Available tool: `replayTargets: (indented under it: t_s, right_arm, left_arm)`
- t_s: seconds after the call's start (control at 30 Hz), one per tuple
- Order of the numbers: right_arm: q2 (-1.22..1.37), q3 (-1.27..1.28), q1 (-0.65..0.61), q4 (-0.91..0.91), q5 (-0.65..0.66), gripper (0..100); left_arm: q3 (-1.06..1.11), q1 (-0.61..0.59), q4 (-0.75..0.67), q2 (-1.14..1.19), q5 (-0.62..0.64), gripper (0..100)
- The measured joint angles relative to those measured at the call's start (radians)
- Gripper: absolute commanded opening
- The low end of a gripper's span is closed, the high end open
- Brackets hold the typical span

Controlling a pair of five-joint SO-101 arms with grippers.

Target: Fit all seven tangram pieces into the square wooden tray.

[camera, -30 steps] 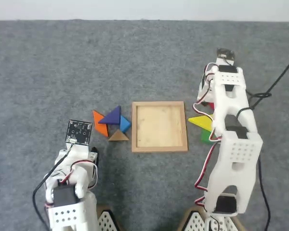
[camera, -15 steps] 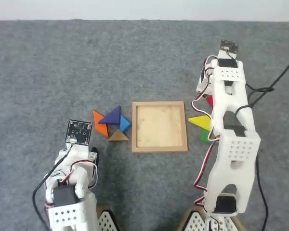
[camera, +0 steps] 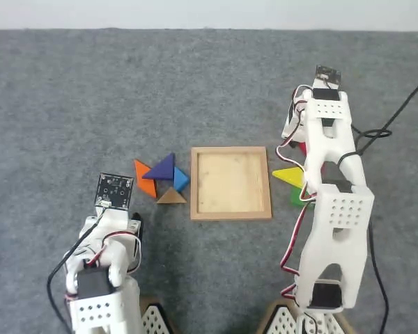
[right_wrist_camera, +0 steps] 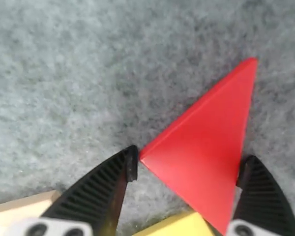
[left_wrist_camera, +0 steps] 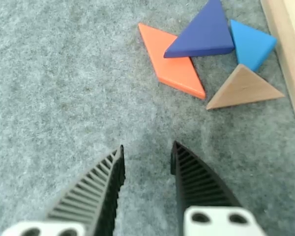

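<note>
The square wooden tray (camera: 230, 149) lies mid-table with nothing inside it. On one side lie an orange parallelogram (camera: 145, 179), a dark blue triangle (camera: 161, 168), a light blue triangle (camera: 180, 179) and a tan triangle (camera: 171, 197). My left gripper (left_wrist_camera: 147, 157) hovers open over bare mat, short of the orange piece (left_wrist_camera: 172, 69). On the tray's other side are a yellow triangle (camera: 290, 176), a green piece (camera: 297, 197) and a red triangle (camera: 303, 147), partly under the right arm. My right gripper (right_wrist_camera: 189, 169) is open, its fingers straddling the red triangle (right_wrist_camera: 206, 152), which lies flat.
Grey felt mat covers the whole table. The tray's edge (left_wrist_camera: 285, 49) lies just beyond the light blue triangle (left_wrist_camera: 250, 44). A tray corner (right_wrist_camera: 14, 206) and the yellow piece (right_wrist_camera: 172, 226) sit close to the right gripper. A black cable trails at the far right (camera: 397, 118).
The right arm's wrist shifted slightly away over the red triangle and then came back a little. The left arm and all the pieces stayed where they were.
</note>
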Motion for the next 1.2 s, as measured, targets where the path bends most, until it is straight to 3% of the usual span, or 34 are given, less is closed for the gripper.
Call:
replayTargets:
  t_s: [0.2,0.57,0.73,0.87,1.2]
  right_arm:
    - [0.000,0.000,0.005,0.017,0.000,19.4]
    - [-0.003,-0.015,0.028,0.054,0.000,20.5]
    - [0.003,-0.101,0.046,0.118,-0.012,29.6]
    - [0.018,-0.209,0.043,0.158,-0.083,35.5]
    - [0.141,-0.267,0.035,0.074,-0.307,35.8]
  left_arm:
    - [0.000,0.000,0.000,0.000,0.000,15]
    - [0.000,0.000,0.000,0.000,0.000,15]
    - [0.000,0.000,0.000,0.000,0.000,15]
    - [0.000,0.000,0.000,0.000,0.000,15]
    - [0.000,0.000,0.000,0.000,0.000,15]
